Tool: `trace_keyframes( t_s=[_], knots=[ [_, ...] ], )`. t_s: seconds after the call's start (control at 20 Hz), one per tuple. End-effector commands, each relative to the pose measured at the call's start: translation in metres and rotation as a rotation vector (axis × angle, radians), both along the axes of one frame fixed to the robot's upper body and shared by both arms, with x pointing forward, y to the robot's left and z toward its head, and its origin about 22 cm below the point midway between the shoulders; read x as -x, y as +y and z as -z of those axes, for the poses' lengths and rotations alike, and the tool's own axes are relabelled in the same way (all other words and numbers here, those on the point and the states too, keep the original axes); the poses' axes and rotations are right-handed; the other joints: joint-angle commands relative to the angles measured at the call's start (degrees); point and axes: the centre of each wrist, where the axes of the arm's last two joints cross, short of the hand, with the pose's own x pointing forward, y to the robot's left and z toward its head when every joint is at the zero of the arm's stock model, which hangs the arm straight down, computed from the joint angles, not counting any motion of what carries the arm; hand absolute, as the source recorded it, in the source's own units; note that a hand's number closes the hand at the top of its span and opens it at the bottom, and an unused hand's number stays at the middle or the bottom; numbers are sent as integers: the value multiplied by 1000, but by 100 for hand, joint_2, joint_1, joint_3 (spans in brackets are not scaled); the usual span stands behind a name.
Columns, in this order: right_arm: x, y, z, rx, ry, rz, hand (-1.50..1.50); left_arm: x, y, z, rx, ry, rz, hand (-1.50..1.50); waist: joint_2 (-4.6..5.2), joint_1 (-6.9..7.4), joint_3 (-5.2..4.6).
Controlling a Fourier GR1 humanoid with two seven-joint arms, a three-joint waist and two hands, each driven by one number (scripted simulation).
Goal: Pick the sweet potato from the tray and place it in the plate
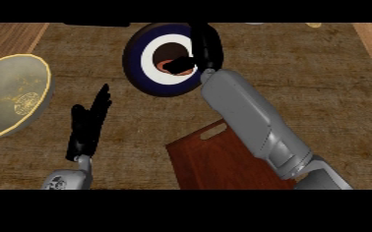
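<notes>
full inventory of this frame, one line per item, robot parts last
plate: 1, dark blue rim with white ring and dark centre, upper middle of the counter
sweet potato: 1, orange-brown, over the plate's centre, mostly hidden by the right hand
tray: 1, reddish-brown wood with a handle slot, lower middle, partly under the right forearm
bowl: 1, grey-green with yellow rim, left edge
counter: 1, brown
left hand: 1, black, fingers straight and up, lower left, resting
right hand: 1, black, over the plate, open, fingers up, only the thumb across the sweet potato
</notes>
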Motion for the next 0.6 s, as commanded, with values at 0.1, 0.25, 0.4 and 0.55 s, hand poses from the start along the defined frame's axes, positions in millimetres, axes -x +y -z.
trace_keyframes(
  t_s=[0.1,0.25,0.4,0.55],
  knots=[
    [-3,-27,20,-218,-33,-74,-150,10,20,0,-3,16,-39,0,-43,-95,-8],
    [1,-30,40,-206,4,-126,-150,4,4,-6,-18,9,-32,0,-53,-94,-10],
    [2,-37,52,-230,-18,-146,-150,5,17,2,-11,7,-31,0,-49,-83,-12],
    [0,-27,43,-237,-58,-164,-150,-7,4,-11,9,-1,-10,0,-48,-42,-12]
  ],
)
